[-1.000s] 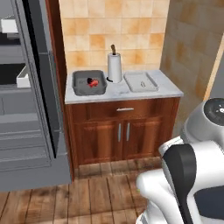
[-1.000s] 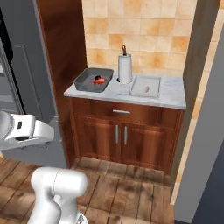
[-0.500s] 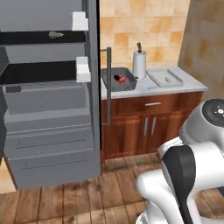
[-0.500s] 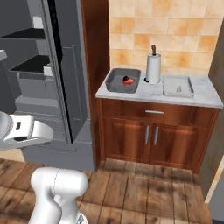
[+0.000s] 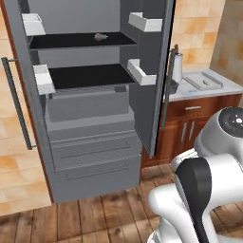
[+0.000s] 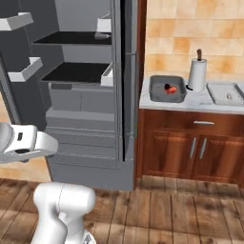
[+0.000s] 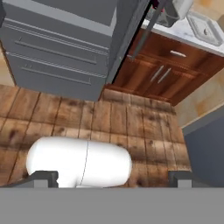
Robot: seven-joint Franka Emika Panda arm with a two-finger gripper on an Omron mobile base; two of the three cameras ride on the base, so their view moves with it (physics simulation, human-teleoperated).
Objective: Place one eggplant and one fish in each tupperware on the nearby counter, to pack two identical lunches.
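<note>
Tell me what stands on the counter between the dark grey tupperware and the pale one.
In the right base view, an upright paper-towel roll stands between the dark grey tupperware and the pale tupperware.

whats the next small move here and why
Probably reach the open, empty gripper up toward the grey fish on the fridge's upper shelf. The dark tupperware on the counter shows a red fish, and the pale tupperware looks unfilled.

No text, label, brand, number or sign can be read anywhere in these pictures. The fridge (image 5: 90, 123), the cabinet doors (image 6: 190, 152), the containers on the surface (image 6: 167, 88) and the paper-towel roll (image 6: 197, 75) all show plain, unmarked faces.
</note>
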